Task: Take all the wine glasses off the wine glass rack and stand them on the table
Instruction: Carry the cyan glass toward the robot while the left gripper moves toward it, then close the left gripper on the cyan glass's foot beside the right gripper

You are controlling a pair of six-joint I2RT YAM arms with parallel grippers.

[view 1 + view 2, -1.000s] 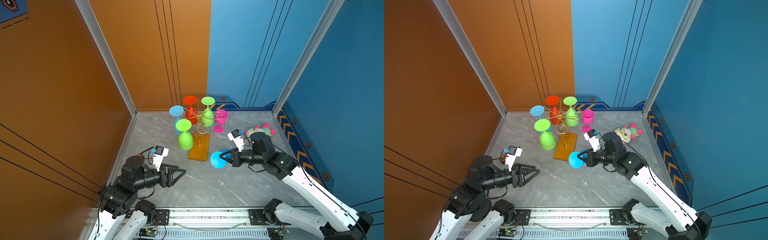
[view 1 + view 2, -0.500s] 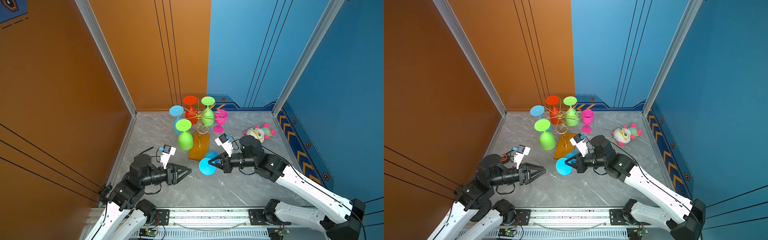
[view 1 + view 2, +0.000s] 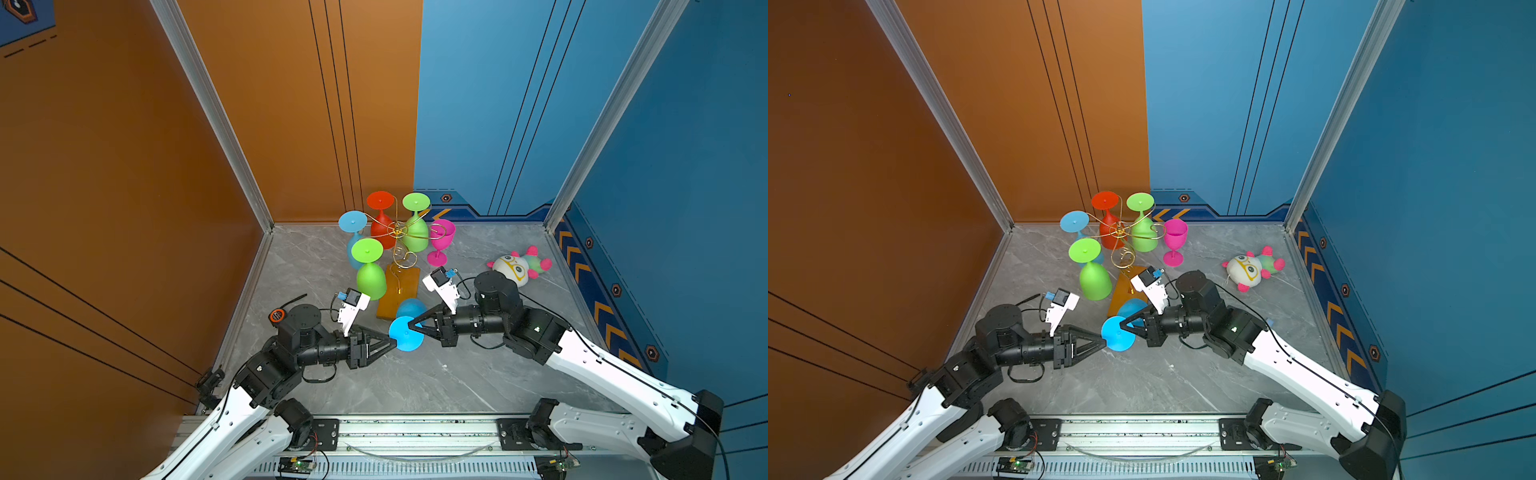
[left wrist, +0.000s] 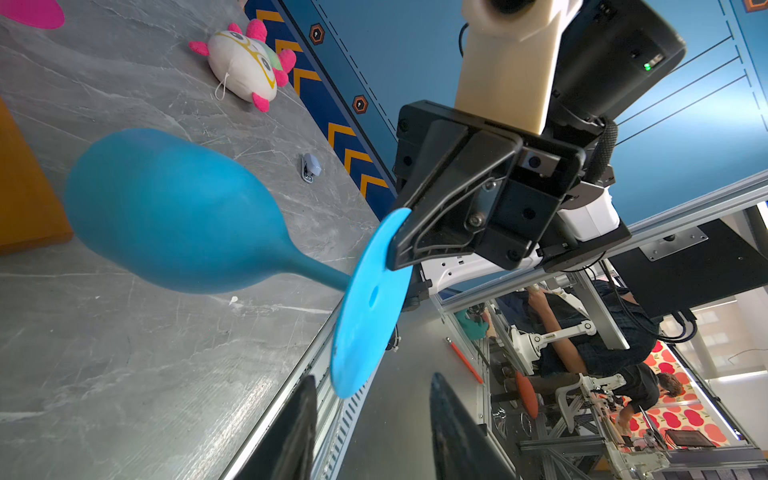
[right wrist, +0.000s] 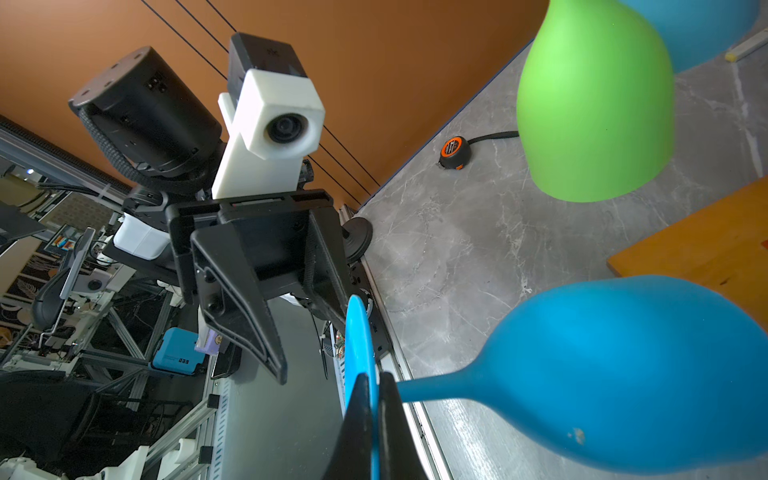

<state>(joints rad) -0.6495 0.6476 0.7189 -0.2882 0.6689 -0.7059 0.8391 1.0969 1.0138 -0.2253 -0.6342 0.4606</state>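
Well left of the wine glass rack (image 3: pixel 390 297), a tape measure (image 3: pixel 277 316) lies on the bench (image 3: pixel 415 382), out of play. On the rack itself a green wine glass (image 3: pixel 371 280) and three others hang upside down, their feet caught in the gold scrolls. We judge that each one must slide outward to come free.

Just in front of the rack's wooden base, the left gripper (image 3: pixel 392 341) reaches in level. Its jaws stand apart, with the foot rim of the blue wine glass (image 3: pixel 402 334) between them. The right wrist view shows a gap beside one finger, so it has not clamped.

This glass is already off the rack. It hangs on its side above the bench just in front of the base, bowl toward the base and foot toward the robot. We take it that this pose turns the flat foot toward both arms and leaves a free edge for a handover. On the foot's far edge the right gripper (image 3: pixel 412 325) is pinched tight on the disc and carries the whole glass.

Just right of the rack a pink wine glass (image 3: pixel 440 239) stands upright on the bench. Well right of the rack lies a plush toy (image 3: pixel 517 268).

A second ago the right gripper held the blue glass off to the right of the base; it has since brought it across to the base's front. The left arm has come forward to meet it, and its jaws have narrowed.
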